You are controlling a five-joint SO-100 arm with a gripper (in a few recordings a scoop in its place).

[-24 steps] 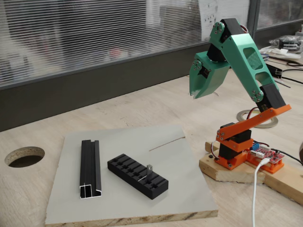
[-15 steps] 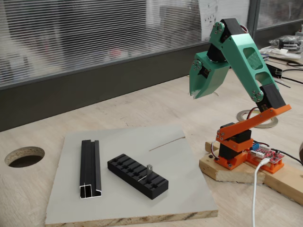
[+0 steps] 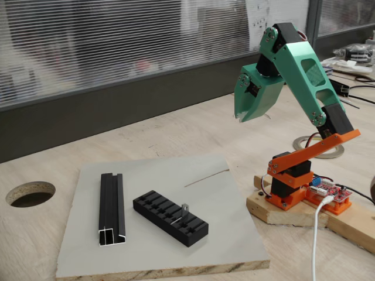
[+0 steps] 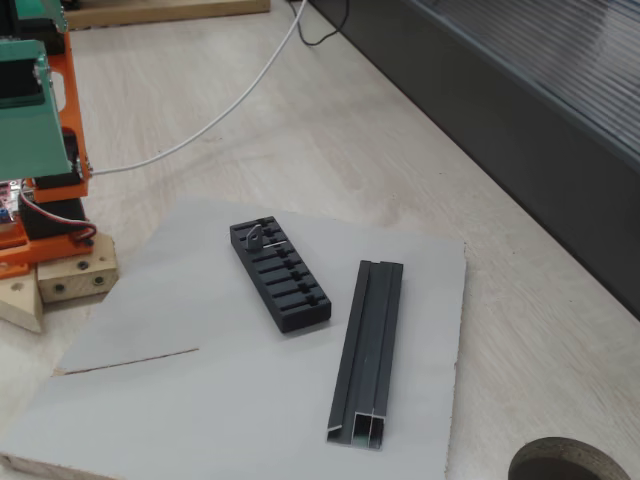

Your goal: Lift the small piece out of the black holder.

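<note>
Claw [image 3: 241,117] hangs high w/ tips together, closed on nothing, well apart from grey board [image 3: 222,234]. Small piece [image 3: 184,208] stands upright in a slot of black holder [image 3: 170,218], black rail [image 3: 111,208] beside it.

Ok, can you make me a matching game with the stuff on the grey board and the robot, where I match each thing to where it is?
Things:
1. small piece
2. black holder
3. black rail
4. tool

Places:
A. high in the air, away from the board
B. standing in a slot
C. lying flat beside the holder
D. middle of the grey board

Pairs: 1-B, 2-D, 3-C, 4-A
</note>
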